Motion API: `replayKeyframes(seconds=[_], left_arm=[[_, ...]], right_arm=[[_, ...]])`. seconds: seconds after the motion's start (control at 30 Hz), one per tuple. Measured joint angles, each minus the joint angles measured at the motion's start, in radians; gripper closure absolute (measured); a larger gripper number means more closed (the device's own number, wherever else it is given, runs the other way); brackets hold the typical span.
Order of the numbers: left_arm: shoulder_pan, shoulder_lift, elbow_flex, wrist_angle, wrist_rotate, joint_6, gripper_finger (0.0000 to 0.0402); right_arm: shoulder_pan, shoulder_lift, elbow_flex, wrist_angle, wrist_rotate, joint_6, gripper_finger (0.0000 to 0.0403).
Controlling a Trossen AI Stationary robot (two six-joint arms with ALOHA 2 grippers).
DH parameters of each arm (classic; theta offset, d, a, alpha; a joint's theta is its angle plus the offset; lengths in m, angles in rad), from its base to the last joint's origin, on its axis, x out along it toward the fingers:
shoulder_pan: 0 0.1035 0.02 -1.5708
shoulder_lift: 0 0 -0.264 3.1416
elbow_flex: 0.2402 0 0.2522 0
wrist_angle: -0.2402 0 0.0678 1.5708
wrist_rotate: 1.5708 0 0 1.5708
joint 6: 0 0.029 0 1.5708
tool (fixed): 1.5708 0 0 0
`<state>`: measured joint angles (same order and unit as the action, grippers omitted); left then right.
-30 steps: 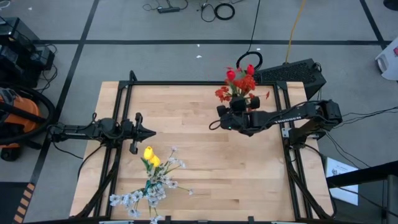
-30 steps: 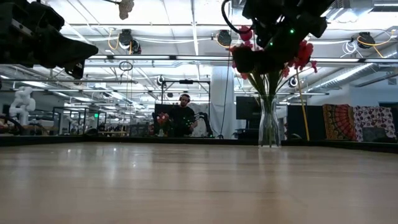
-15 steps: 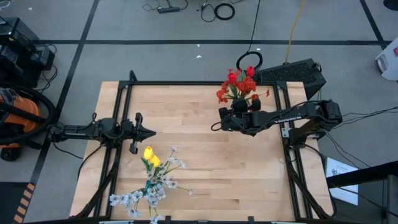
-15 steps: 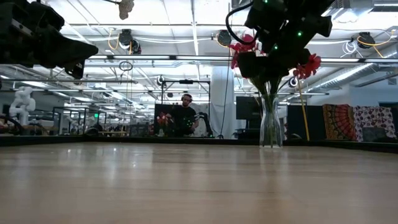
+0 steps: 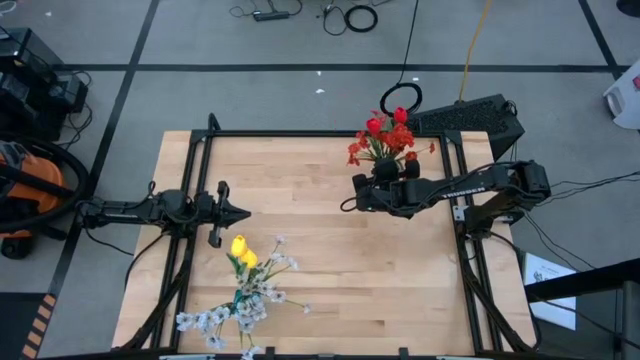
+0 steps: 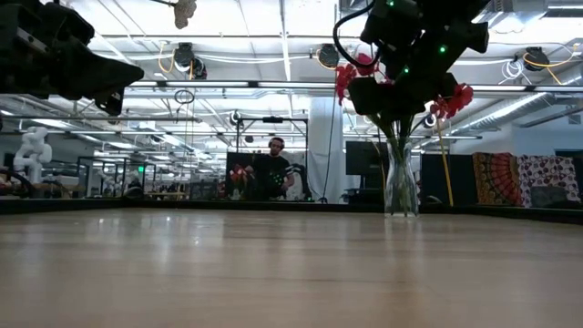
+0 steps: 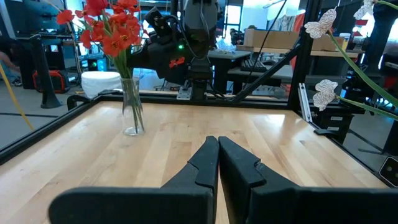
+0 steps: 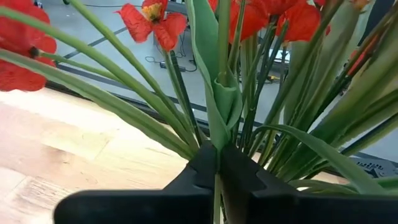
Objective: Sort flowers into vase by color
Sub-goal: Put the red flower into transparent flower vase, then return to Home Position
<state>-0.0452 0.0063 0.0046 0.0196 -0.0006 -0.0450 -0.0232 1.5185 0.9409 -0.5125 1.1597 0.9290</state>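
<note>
Grey floor with black tape lines and a few loose cables surrounds a light wooden table (image 5: 320, 250) in a black frame, and the low view shows a big workshop beyond it with a person (image 6: 271, 173) standing far back. Starting on the left of the high view, the left gripper (image 5: 238, 212) just hangs over the table's left side, well away from the vase, with its fingers (image 7: 208, 163) pressed together and nothing between them, easy to see in its own wrist cam. A bit further along, near the front edge, a loose bunch of flowers stands upright, its blossoms high above the wood: yellow tulip buds (image 5: 242, 252) toward the back, and sprays of small white blossoms (image 5: 232, 315) spreading out in front of them, green stalks all tangled together. Over on the right side toward the back stands a clear glass vase (image 6: 400, 187), upright, holding the red flowers (image 5: 383, 138) bunched up out of its mouth. The right gripper (image 5: 347, 202) comes in from the right edge and sits right by that bunch. In the right wrist view its fingertips (image 8: 205, 160) are closed tight on a green stem (image 8: 222, 68) in among the other stalks and leaves, with red petals (image 8: 153, 22) above.
</note>
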Motion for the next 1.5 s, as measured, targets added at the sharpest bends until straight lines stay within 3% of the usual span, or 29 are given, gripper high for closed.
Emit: replayKeyframes(seconds=[0.43, 1.03, 1.3, 1.5], left_arm=[[0.000, 0.000, 0.000, 0.000, 0.000, 0.000, 0.0383], [0.000, 0.000, 0.000, 0.000, 0.000, 0.000, 0.0383], [0.000, 0.000, 0.000, 0.000, 0.000, 0.000, 0.0383], [0.000, 0.000, 0.000, 0.000, 0.000, 0.000, 0.0383]], right_arm=[[0.057, 0.000, 0.000, -0.022, -0.019, -0.005, 0.0332], [0.134, -0.110, 0.000, -0.088, -0.022, -0.033, 0.0328], [0.190, -0.257, 0.000, -0.098, -0.136, -0.066, 0.0328], [0.250, -0.337, 0.000, -0.098, -0.240, -0.194, 0.0330]])
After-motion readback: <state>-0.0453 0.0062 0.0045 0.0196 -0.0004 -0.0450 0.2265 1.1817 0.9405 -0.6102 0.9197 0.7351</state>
